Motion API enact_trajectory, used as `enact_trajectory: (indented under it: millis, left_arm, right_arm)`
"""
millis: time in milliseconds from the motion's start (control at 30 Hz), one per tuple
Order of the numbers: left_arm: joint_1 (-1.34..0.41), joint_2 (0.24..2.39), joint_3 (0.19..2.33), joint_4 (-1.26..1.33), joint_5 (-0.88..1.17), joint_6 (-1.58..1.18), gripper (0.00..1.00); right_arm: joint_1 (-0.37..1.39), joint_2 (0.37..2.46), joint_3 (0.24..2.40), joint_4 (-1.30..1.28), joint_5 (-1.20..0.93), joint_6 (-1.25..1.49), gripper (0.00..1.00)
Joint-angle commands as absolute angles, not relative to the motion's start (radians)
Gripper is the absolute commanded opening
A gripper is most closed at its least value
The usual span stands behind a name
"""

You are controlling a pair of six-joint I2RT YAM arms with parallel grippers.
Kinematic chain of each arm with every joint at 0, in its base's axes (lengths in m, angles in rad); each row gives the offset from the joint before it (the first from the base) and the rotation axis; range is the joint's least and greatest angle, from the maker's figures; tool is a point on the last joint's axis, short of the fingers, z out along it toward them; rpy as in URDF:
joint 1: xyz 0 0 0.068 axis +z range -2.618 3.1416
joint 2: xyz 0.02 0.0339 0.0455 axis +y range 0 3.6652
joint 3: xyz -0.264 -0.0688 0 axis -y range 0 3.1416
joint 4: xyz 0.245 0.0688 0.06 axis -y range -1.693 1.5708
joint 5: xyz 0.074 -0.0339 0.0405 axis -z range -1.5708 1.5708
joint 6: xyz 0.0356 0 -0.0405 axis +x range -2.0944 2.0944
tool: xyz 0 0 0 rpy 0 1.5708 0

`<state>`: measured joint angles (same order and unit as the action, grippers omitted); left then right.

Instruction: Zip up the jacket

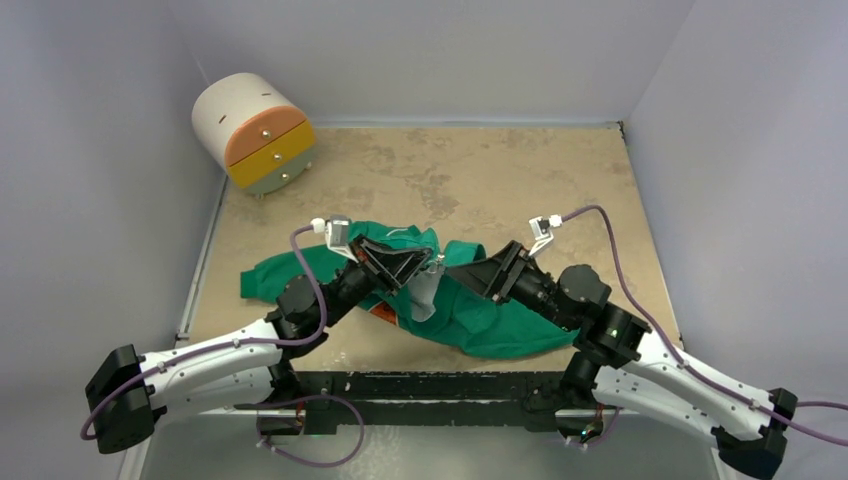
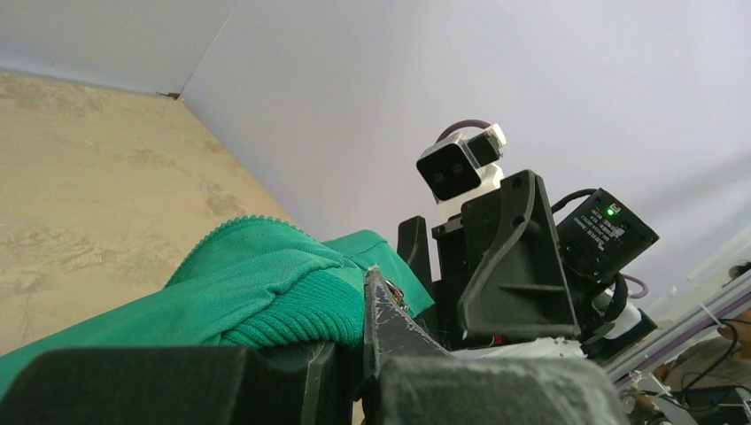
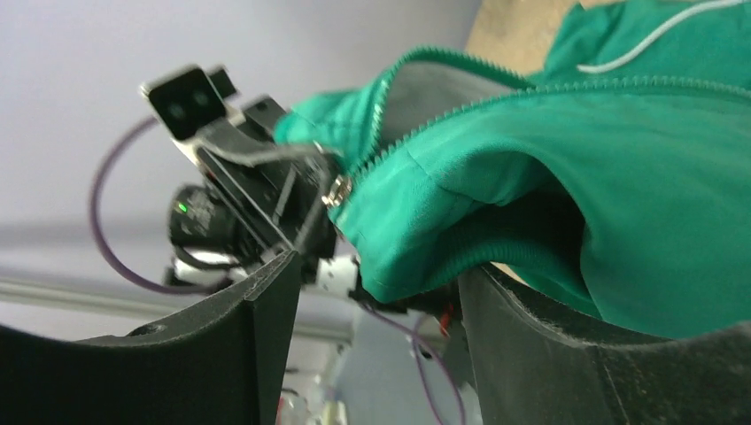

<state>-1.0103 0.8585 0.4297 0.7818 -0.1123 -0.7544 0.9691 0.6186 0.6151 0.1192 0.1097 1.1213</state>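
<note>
The green jacket (image 1: 500, 322) lies crumpled on the tan table (image 1: 560, 180), its front partly open with pale grey lining (image 1: 424, 296) and an orange patch (image 1: 383, 315) showing. My left gripper (image 1: 405, 262) is shut on the jacket's ribbed hem (image 2: 292, 310) beside the zip; a metal zip part (image 2: 400, 301) peeks past the fingertip. My right gripper (image 1: 468, 270) faces it from the right with its jaws open wide. In the right wrist view the jacket (image 3: 567, 168) hangs beyond the fingers (image 3: 567, 354), and the zip slider (image 3: 336, 191) sits at the foot of the open teeth.
A white round drawer unit (image 1: 255, 130) with orange, yellow and grey fronts stands at the back left corner. Grey walls close in the table on three sides. The two grippers are close together, nearly touching, over the jacket's middle.
</note>
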Motion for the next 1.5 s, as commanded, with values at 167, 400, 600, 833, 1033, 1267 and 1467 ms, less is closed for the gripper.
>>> enact_trajectory:
  millis: [167,400,600,833,1033,1267,1467]
  left_arm:
    - [-1.015,0.833,0.475,0.785,-0.111,-0.709,0.0]
    - [-1.015,0.83,0.499,0.723,-0.121,-0.712,0.0]
    - [-1.016,0.822,0.575,0.533,-0.208,-0.738,0.0]
    - [-1.015,0.844,0.711,0.253,-0.302,-0.782,0.0]
    - [-1.014,0.887,0.835,0.01,-0.398,-0.847,0.0]
    - [-1.014,0.944,0.922,-0.149,-0.448,-0.866,0.0]
    - [-1.014,0.96,0.944,-0.169,-0.46,-0.871,0.0]
  right_arm:
    - [0.967,0.592,0.743,-0.073,-0.244,0.832,0.68]
    - [0.968,0.698,0.891,-0.111,-0.376,0.529,0.67]
    - [0.968,0.814,0.991,-0.161,-0.239,0.253,0.67]
    - [0.969,0.77,0.897,0.073,-0.197,0.01,0.67]
    - [0.968,0.68,0.788,0.23,-0.202,-0.239,0.67]
    - [0.972,0.736,0.826,0.184,-0.26,-0.504,0.68]
    - [0.978,0.768,0.833,0.192,-0.262,-0.668,0.67]
